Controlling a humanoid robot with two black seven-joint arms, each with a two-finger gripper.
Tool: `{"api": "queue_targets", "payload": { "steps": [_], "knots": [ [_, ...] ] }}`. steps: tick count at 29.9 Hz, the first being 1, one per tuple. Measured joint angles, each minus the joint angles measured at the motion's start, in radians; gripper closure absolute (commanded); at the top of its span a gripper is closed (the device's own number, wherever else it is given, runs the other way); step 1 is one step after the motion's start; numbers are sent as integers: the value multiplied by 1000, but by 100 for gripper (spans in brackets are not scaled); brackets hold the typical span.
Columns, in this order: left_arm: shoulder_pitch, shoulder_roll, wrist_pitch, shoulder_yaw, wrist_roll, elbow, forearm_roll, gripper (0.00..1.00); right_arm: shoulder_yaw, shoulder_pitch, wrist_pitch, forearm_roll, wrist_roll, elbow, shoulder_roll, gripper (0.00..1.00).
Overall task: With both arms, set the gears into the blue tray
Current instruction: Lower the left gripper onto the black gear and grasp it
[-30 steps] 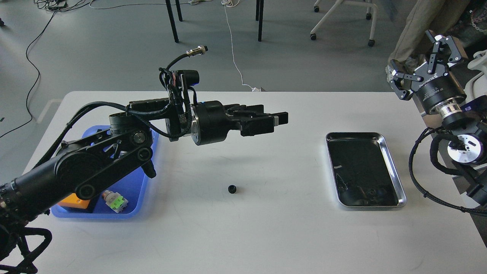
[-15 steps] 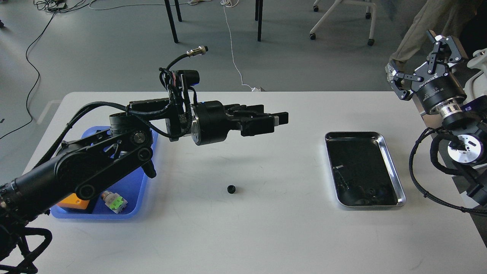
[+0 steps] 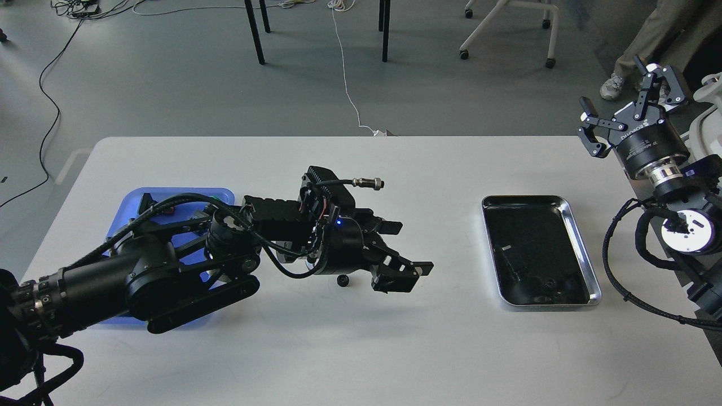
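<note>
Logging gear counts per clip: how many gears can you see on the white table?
1: a gear lies on the table beneath the left gripper. Small dark bits in the silver tray are unclear; more could be hidden.

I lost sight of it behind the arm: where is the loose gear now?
In the head view the gear lies on the white table near its middle, just under the left gripper, between the blue tray and the silver tray.

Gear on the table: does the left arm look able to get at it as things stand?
Probably yes. The left end effector hangs open right by the gear, which lies alone on the bare white table partly under the wrist; nothing else crowds it.
</note>
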Motion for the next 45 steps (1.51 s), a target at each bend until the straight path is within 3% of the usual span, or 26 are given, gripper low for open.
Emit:
{"api": "queue_targets", "payload": {
  "steps": [19,27,34,45],
  "knots": [
    [6,9,-8,60,-6,43,135,3,-1,-2,1,0,-1,5,-2,1],
    [18,32,-1,105,-9,110,228,16,-1,-2,1,0,-1,5,0,1],
    [22,41,1,109,-47,148,239,38,-2,-2,0,0,-1,5,0,1],
    [52,50,2,122,-54,153,258,44,-3,-2,0,0,-1,7,1,1]
  ]
}}
